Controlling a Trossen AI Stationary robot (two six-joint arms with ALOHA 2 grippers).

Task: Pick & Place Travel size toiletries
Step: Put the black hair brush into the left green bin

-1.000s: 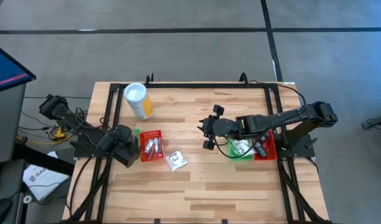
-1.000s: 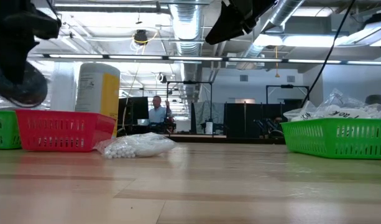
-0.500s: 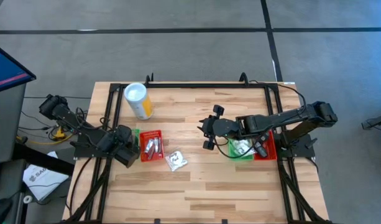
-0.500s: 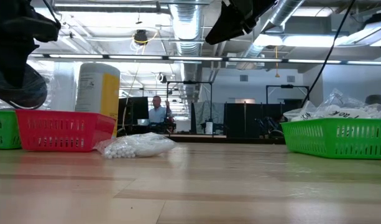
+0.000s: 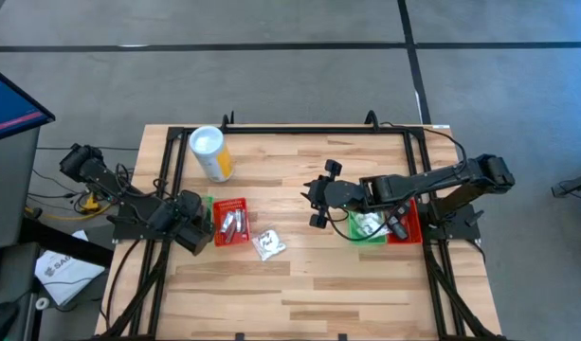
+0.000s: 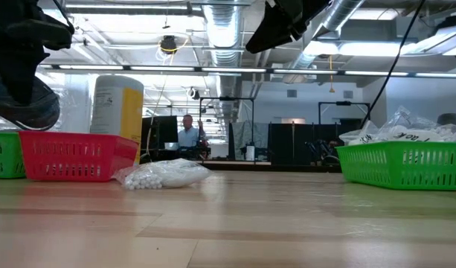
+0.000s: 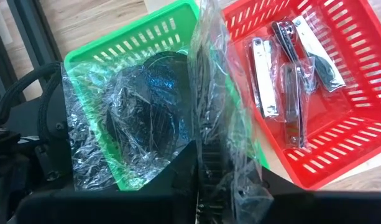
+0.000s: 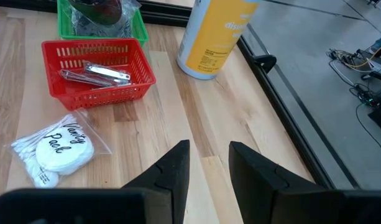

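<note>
Toiletries sit sorted, with a wrapped black disc (image 7: 146, 106) hanging over the green tray (image 7: 115, 43) from the left gripper (image 7: 206, 168), which pinches its plastic wrap narrowly and should release low, while the right gripper (image 8: 209, 163) hovers open, empty.

a yellow cylinder (image 5: 210, 154) stands on the wooden table (image 5: 299, 284), beyond a red tray (image 5: 229, 221).
</note>
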